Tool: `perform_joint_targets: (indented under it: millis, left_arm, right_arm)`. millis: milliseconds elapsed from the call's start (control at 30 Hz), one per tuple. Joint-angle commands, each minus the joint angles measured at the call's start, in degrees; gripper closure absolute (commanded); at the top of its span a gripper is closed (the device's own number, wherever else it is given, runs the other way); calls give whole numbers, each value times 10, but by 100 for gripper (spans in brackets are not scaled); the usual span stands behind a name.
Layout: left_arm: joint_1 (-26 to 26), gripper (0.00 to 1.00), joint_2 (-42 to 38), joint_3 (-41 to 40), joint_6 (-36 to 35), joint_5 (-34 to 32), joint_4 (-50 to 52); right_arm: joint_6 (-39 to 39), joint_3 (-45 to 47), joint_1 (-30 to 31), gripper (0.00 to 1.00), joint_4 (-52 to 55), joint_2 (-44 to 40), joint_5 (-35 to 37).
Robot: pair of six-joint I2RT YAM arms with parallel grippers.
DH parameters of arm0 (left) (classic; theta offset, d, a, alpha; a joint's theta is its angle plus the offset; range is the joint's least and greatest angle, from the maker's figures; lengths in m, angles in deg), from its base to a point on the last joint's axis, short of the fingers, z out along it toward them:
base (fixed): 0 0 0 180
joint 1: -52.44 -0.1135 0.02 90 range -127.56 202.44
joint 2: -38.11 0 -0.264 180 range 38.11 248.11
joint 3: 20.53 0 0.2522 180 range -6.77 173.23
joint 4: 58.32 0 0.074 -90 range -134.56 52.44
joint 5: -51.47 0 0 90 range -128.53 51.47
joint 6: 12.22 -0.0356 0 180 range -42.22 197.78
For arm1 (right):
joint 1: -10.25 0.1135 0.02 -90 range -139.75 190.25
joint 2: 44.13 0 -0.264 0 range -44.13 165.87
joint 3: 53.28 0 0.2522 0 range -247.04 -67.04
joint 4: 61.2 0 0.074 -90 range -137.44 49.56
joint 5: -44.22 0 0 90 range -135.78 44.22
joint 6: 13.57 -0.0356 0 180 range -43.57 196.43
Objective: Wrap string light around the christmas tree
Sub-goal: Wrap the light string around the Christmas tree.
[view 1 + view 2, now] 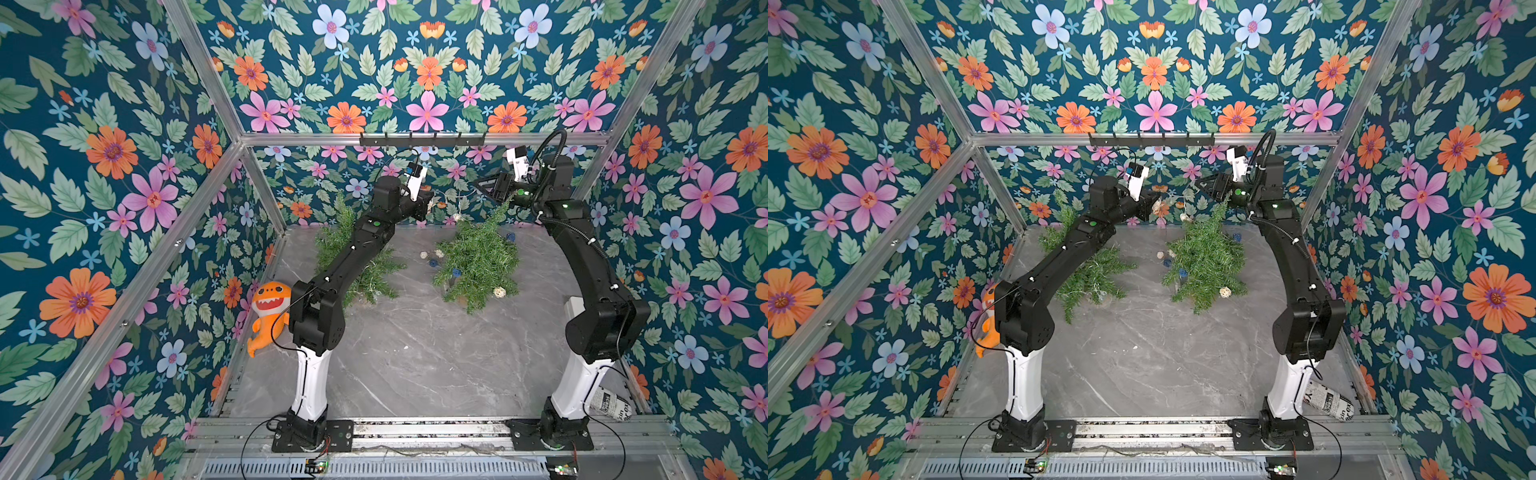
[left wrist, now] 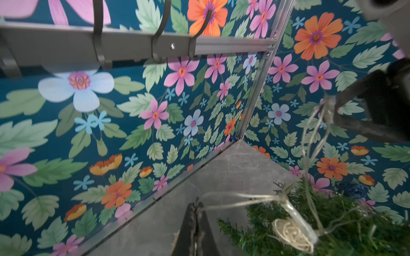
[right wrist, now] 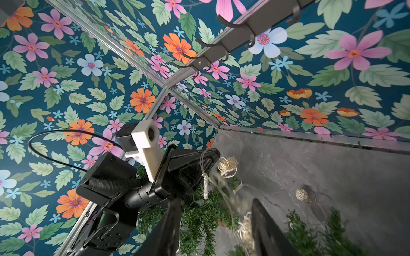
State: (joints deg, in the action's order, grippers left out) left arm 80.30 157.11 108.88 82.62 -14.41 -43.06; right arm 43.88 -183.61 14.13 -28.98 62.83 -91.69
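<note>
Clear thin wire of the string light point(image 2: 233, 196), strung with pale and blue woven balls, drapes over the green christmas tree point(image 1: 478, 262) at the back of the table point(image 1: 415, 353); the left gripper point(image 2: 195, 207) pinches the wire, the right gripper point(image 3: 215, 202) stands open-jawed by the treetop

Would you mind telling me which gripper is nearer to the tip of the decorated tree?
Right. The right gripper hovers right by the decorated tree's tip; the left gripper is off to its side, shut on the string light.

High overhead stereo pair; wrist close-ups
</note>
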Motion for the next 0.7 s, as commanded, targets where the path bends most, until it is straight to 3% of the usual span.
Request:
perform_joint_targets:
  millis: [0, 233, 333, 533, 667]
  left_arm:
    - [0, 100, -14, 8, 20, 10, 86]
    - [7, 100, -14, 69, 31, -63, 240]
    - [11, 100, -19, 69, 52, -12, 266]
    - [23, 100, -48, 77, 43, -79, 321]
    - [24, 100, -63, 74, 48, -74, 332]
  right_arm:
    - [-3, 3, -18, 42, 32, -21, 33]
    - [34, 31, -26, 34, 76, -66, 64]
    - [36, 60, -25, 34, 74, -96, 76]
    - [64, 181, -23, 33, 69, -219, 154]
    - [75, 269, -15, 34, 83, -299, 187]
